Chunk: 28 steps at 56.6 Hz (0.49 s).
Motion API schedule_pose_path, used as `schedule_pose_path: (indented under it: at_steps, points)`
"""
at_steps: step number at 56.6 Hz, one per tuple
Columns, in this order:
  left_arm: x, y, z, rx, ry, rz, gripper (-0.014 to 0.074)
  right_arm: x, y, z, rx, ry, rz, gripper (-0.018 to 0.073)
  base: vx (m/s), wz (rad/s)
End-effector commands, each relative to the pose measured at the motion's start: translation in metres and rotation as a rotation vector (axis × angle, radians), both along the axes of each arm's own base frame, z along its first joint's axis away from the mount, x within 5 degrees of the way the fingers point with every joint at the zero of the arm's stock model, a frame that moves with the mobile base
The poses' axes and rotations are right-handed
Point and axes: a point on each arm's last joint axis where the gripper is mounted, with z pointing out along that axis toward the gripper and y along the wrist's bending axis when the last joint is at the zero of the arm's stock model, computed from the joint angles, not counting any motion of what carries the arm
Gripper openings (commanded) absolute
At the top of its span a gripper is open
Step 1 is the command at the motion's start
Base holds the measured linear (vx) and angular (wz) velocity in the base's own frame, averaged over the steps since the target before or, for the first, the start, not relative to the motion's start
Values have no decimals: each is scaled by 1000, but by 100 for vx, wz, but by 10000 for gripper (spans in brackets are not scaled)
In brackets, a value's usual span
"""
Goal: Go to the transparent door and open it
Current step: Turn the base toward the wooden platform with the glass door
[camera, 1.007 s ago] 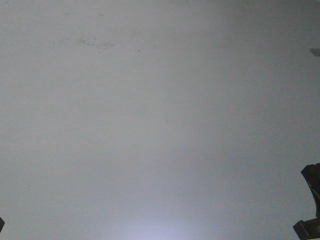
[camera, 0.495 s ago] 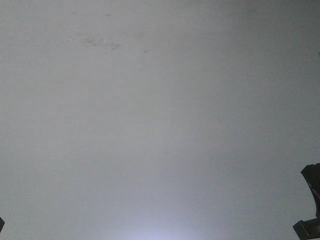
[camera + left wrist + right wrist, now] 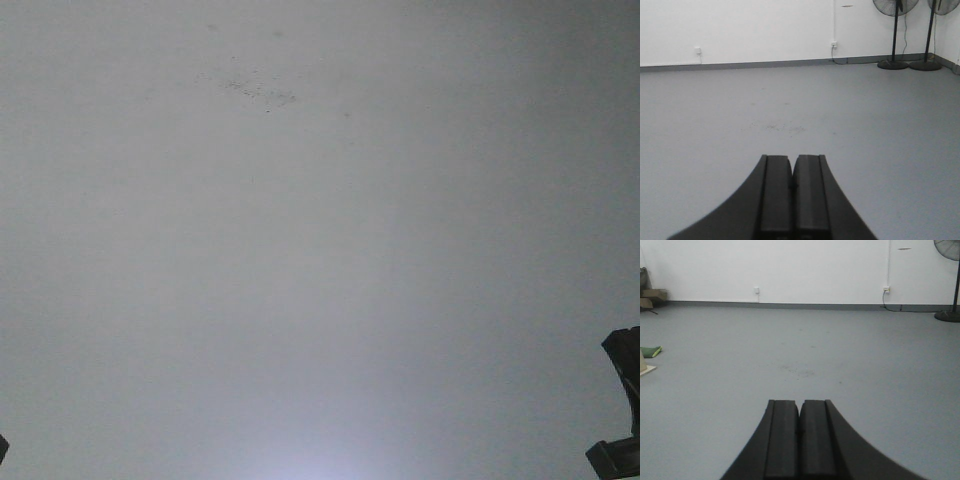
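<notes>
Floor (image 3: 320, 300): bare grey, white wall (image 3: 740, 30) at frame top.
Transparent door: unseen, bearing from jaws unknown.
Left jaws, right jaws: pressed together, empty.

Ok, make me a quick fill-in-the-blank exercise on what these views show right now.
The left gripper and right gripper are both ____, holding nothing. Two pedestal fans stand near the ____ wall. The floor is plain ____. The transparent door shows in ____ of the views.
Missing words: shut; white; grey; none.
</notes>
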Motion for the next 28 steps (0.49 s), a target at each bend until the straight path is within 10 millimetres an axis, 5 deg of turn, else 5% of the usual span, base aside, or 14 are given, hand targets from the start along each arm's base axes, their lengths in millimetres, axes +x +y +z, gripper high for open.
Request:
schedule_pose_path:
  at_steps: [1, 28]
  points:
    - [-2, 1, 16, -11, -117, 9, 3, -1, -1, 8, 9, -96, -10, -4, 18, 25]
    - [-2, 1, 16, -11, -117, 9, 3, -1, -1, 8, 9, -96, -10, -4, 21, 19]
